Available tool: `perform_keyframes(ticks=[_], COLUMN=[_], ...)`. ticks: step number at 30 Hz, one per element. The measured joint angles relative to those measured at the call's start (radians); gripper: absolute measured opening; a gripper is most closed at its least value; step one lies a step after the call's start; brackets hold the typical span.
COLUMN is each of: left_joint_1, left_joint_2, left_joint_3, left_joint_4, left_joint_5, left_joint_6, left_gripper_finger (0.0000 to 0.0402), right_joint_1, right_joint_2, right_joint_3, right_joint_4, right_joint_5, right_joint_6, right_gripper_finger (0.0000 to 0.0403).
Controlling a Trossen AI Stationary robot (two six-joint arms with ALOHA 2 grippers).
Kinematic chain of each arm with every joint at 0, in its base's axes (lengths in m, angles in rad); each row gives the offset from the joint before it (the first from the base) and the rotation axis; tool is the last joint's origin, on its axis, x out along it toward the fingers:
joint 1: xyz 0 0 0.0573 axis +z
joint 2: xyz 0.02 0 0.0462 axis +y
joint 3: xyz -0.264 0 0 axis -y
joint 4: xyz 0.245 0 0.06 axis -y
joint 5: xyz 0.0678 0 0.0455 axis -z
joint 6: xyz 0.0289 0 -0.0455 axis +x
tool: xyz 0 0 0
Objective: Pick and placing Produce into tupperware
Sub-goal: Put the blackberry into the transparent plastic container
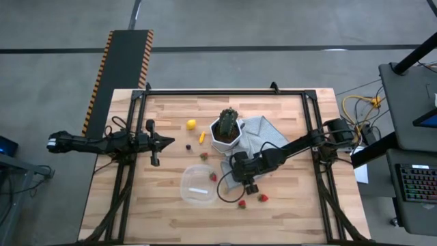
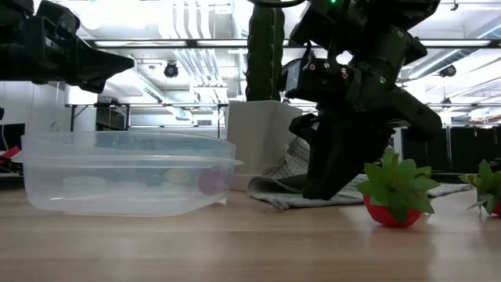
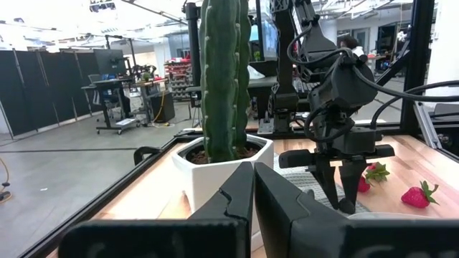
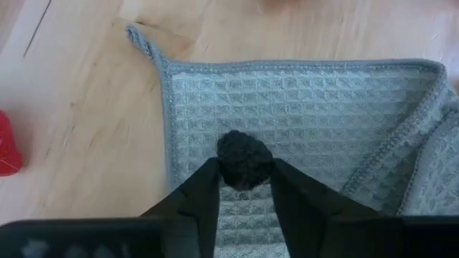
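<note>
The right gripper [image 4: 245, 188] stands low over the grey cloth [image 4: 323, 115], its fingers pressed against both sides of a dark berry [image 4: 244, 159] lying on the weave. Risk: the round, soft berry may squirt out or crush if squeezed further, or the fingertips may snag the cloth and lift it too. The tupperware [image 1: 199, 185] sits nearby, just beside the cloth. The left gripper [image 1: 166, 142] waits closed, well apart.

Dark berry [image 4: 244, 159] on the cloth [image 4: 323, 122], cactus pot [image 1: 226, 132] beside it, tupperware [image 1: 199, 185] nearby.
</note>
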Motion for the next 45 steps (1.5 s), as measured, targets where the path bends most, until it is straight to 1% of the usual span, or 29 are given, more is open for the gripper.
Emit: perform_keyframes(ticks=[3,5,12,24,27,32,34,36,41,45], left_joint_1=[0.0,0.0,0.0,0.0,0.0,0.0,0.0,0.0,0.0,0.0], left_joint_2=[0.0,0.0,0.0,0.002,0.002,0.0,0.0,0.001,0.001,0.0], left_joint_3=[0.0,0.0,0.0,0.0,0.0,0.0,0.0,0.0,0.0,0.0], left_joint_4=[0.0,0.0,0.0,0.001,0.0,0.001,0.0,0.0,0.0,0.0], left_joint_5=[0.0,0.0,0.0,0.0,0.0,0.0,0.0,0.0,0.0,0.0], left_joint_6=[0.0,0.0,0.0,0.0,0.0,0.0,0.0,0.0,-0.001,-0.001], left_gripper_finger=[0.0,0.0,0.0,0.0,0.0,0.0,0.0,0.0,0.0,0.0], right_joint_1=[0.0,0.0,0.0,0.0,0.0,0.0,0.0,0.0,0.0,0.007], right_joint_2=[0.0,0.0,-0.003,-0.047,-0.066,-0.1,-0.101,-0.101,-0.1,-0.099], right_joint_3=[0.002,0.002,0.002,0.003,0.022,0.082,0.106,0.124,0.136,0.124], right_joint_4=[0.001,0.001,-0.003,-0.009,-0.005,0.001,-0.011,-0.033,-0.057,-0.047], right_joint_5=[0.0,0.0,0.0,0.0,0.0,0.0,0.0,0.0,0.0,-0.008], right_joint_6=[0.0,-0.003,0.012,0.02,0.02,-0.018,-0.032,-0.033,-0.036,-0.019], right_gripper_finger=[0.0089,0.0085,0.0091,0.0078,0.0066,0.0029,0.0016,0.001,0.0021,0.0055])
